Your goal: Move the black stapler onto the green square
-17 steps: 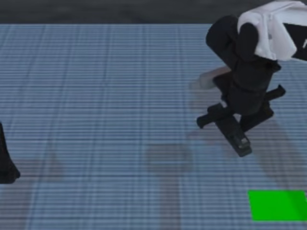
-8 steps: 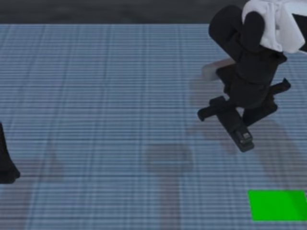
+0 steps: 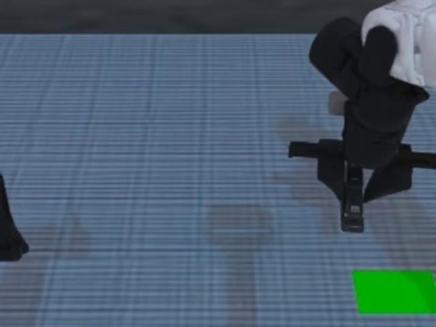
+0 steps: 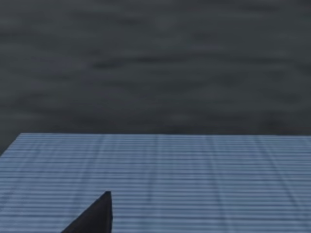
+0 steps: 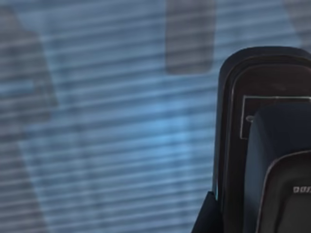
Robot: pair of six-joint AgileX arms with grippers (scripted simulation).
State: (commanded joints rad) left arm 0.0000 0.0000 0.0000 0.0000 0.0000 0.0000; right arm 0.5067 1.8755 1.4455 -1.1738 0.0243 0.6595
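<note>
Holding the black stapler pinched, right gripper hangs above bare table; green square below-right, path unobstructed. Left gripper parked; fingers unclear.

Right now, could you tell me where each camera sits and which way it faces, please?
Top view: above the table, looking down on the right claw holding the black stapler, the green square, and the parked left arm at the left edge.
Left wrist view: looks across bare table toward a dark background.
Right wrist view: looks down past the black stapler.
Top and right wrist views share the stapler.
</note>
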